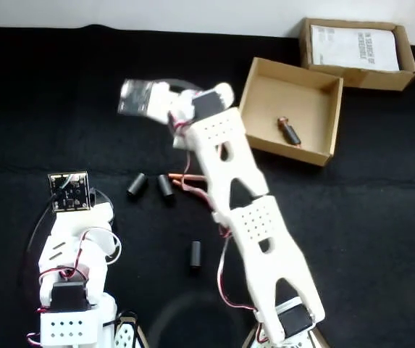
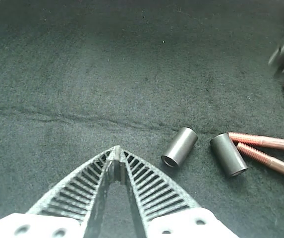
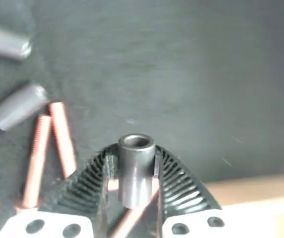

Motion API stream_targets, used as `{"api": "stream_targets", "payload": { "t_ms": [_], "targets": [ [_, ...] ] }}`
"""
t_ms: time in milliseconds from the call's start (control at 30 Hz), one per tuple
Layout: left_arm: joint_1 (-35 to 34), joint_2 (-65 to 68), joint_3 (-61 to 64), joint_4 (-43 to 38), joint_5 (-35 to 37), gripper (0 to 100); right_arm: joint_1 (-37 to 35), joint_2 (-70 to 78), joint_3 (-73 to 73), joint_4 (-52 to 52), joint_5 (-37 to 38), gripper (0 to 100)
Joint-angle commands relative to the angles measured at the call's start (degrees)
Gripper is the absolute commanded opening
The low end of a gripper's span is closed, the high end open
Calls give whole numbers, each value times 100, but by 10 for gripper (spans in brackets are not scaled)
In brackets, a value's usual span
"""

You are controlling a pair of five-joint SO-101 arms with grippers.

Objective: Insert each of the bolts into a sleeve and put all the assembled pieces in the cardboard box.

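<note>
1. Your right gripper (image 3: pixel 133 151) pinches the held sleeve (image 3: pixel 136 171) between its jaws, with the open bore facing the wrist camera. A copper bolt (image 3: pixel 132 218) slants under that sleeve between the fingers. It does not sit inside the bore.
2. In the high view, the right gripper (image 1: pixel 140 98) hangs over the mat (image 1: pixel 352 239) at about 9 o'clock from the box (image 1: pixel 294 94), well apart from it.
3. Your left gripper (image 2: pixel 117 156) has its jaws pressed together on nothing, with the tips low over the mat. You cannot tell whether they touch it.
4. Two sleeves (image 1: pixel 136 185) (image 1: pixel 166 186) lie side by side at 3 o'clock from the left arm's wrist camera. The left wrist view shows them near the closed tips, both on their sides.
5. Loose bolts (image 1: pixel 182 177) lie at 3 o'clock from that pair, partly under the right arm. In the left wrist view, two of them (image 2: pixel 265 141) (image 2: pixel 268 161) meet the farther sleeve with their threaded ends.
6. A third sleeve (image 1: pixel 195 255) lies alone at about 5 o'clock from the pair, well apart.
7. The box holds one assembled piece (image 1: pixel 289 132), lying on its floor toward the 6 o'clock wall.
8. A second box (image 1: pixel 355 78) holding a paper sheet (image 1: pixel 355 47) sits just beside the first, at its 1 o'clock.
</note>
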Motion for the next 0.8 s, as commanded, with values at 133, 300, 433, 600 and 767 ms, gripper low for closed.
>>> {"api": "stream_targets", "payload": {
  "t_ms": [133,300,433,600,767],
  "targets": [
    [-13,-57,92,-62,18,10,796,-1886,-602,84,-1644,8],
    [-13,-57,92,-53,26,10,1429,-2835,-593,92,-2769,8],
    [-13,-48,92,-35,26,10,2062,-3477,-585,92,-3543,8],
    [-13,-48,92,202,26,10,2818,-4295,-233,101,-3763,8],
    [-13,-48,92,923,26,10,3644,-5780,1560,101,-4220,8]
  ]
}}
